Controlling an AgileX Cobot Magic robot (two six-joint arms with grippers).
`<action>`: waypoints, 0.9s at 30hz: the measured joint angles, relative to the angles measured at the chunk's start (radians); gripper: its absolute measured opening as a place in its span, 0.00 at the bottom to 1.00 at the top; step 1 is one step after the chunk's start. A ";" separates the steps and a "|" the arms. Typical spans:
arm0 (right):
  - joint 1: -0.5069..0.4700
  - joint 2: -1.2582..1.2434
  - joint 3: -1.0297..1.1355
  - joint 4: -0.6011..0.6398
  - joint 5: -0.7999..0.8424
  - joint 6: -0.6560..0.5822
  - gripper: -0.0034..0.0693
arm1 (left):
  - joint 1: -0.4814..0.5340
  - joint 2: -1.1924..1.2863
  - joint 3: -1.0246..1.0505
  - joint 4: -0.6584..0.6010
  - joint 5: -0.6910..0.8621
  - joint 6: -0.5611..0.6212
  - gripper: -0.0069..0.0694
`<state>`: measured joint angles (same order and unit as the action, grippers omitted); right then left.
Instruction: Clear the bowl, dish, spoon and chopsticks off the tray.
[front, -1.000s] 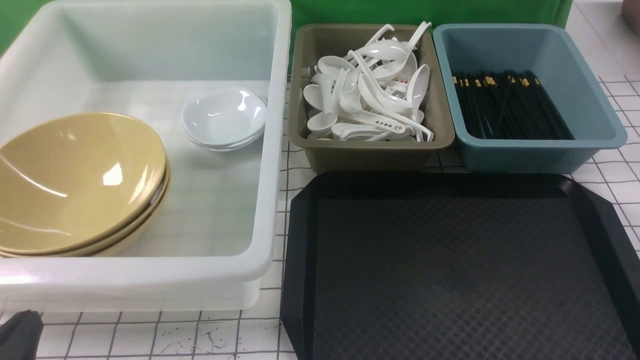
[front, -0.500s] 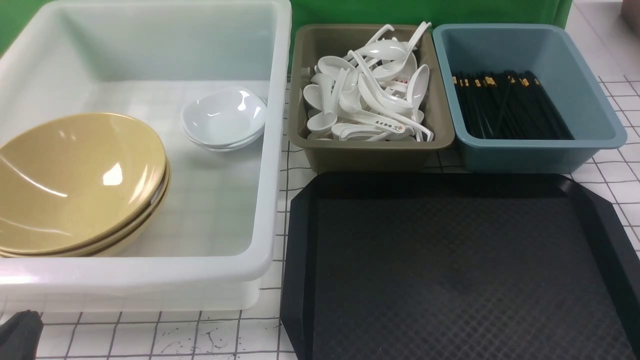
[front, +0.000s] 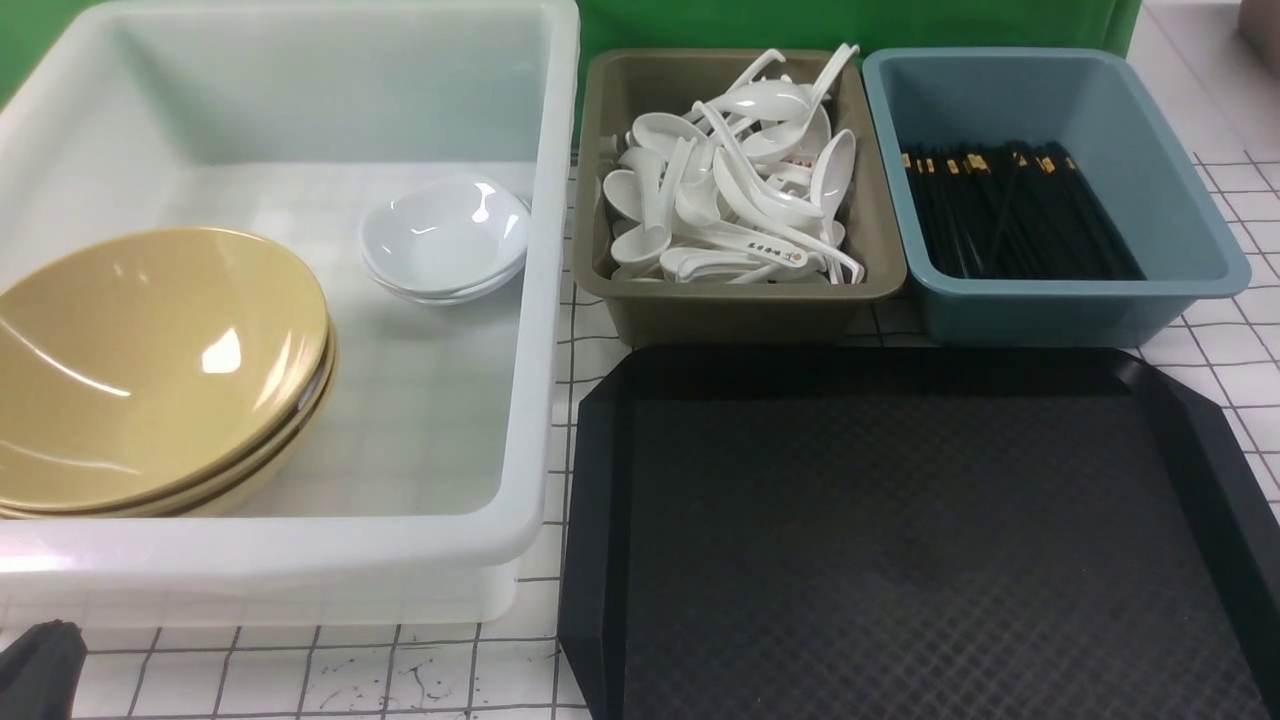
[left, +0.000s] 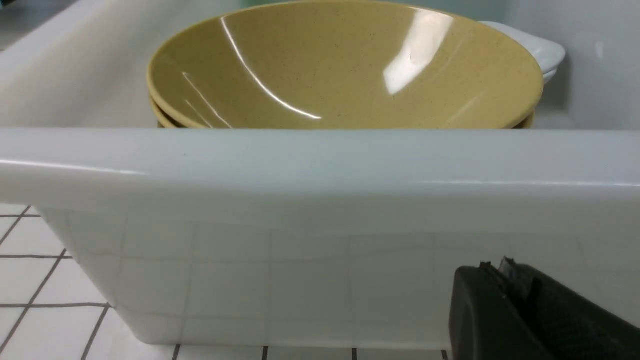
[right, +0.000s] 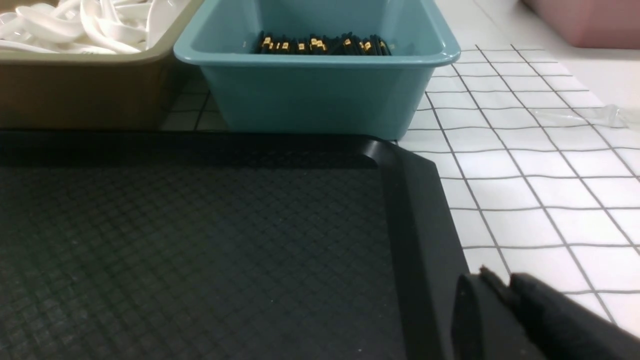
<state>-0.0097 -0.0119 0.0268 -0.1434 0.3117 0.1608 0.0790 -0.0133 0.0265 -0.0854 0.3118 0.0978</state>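
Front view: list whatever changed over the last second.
Nothing was moved, gripped or released. The whole picture sits very slightly further left than before, which looks like a small camera shift. The tray is bare, the bowls and dishes sit in the white tub, and the left gripper stays low.

trays (front: 600, 500): 1 | tubs (front: 545, 300): 1 | bins (front: 740, 300): 2 | yellow bowls (front: 150, 360): 3 | white dishes (front: 445, 235): 2

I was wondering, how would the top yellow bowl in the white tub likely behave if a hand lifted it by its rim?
The bowl looks glossy with bright highlights, so it is probably slippery. It is wide and shallow, so a rim hold may let it tilt. It looks rigid, and being nested on others in the white tub, it should lift free easily.
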 joint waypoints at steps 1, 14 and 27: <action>0.000 0.000 0.000 0.000 0.000 0.000 0.20 | 0.000 0.000 0.000 0.000 0.000 0.000 0.08; 0.000 0.000 0.000 0.000 0.000 0.000 0.22 | 0.000 0.000 0.000 0.000 0.000 0.000 0.08; 0.000 0.000 0.000 0.000 0.000 0.000 0.25 | 0.000 0.000 0.000 0.000 0.000 0.000 0.08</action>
<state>-0.0097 -0.0119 0.0268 -0.1434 0.3117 0.1608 0.0790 -0.0133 0.0265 -0.0854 0.3118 0.0978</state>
